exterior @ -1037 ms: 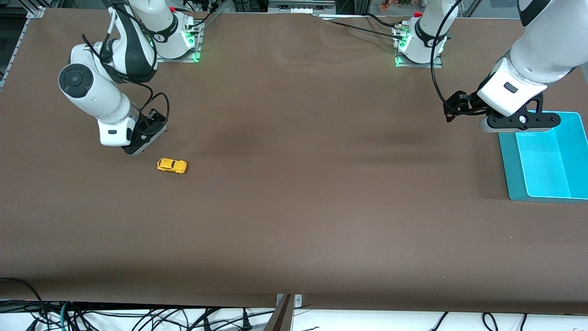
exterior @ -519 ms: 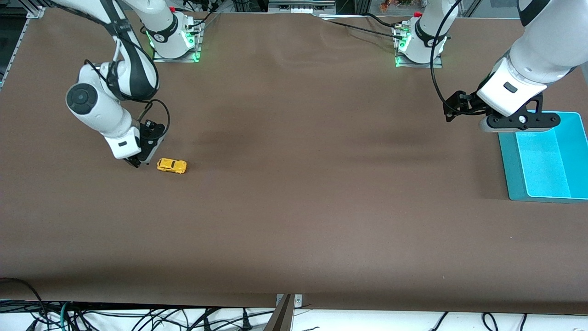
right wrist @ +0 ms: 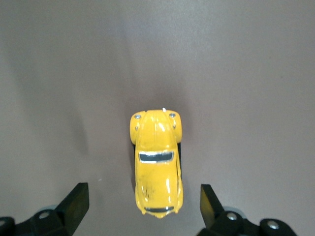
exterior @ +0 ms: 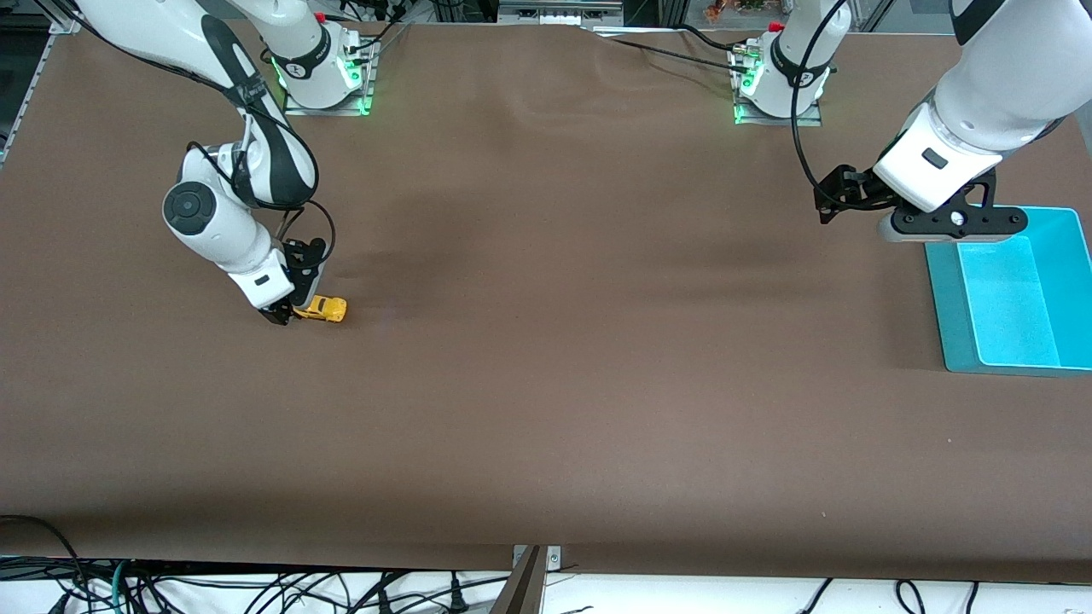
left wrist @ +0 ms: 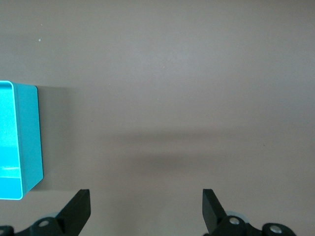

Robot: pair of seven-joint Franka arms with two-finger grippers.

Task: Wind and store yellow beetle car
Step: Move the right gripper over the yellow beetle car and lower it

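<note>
The yellow beetle car (exterior: 324,309) stands on the brown table toward the right arm's end. My right gripper (exterior: 288,310) is low over the table at the car's end and is open. In the right wrist view the car (right wrist: 156,164) lies lengthwise, with one end between the two spread fingertips (right wrist: 75,201), and nothing touches it. My left gripper (exterior: 953,224) hangs open and empty over the table beside the teal bin (exterior: 941,294). In the left wrist view the left gripper (left wrist: 145,211) has bare table between its fingers.
The teal bin is open-topped and empty at the left arm's end of the table; its corner shows in the left wrist view (left wrist: 27,137). The arm bases stand along the table's back edge. Cables hang below the front edge.
My right gripper has come down and moved along the table to the car, so that its open fingers now straddle the car's end. The left arm shifted slightly. The car has not moved.
</note>
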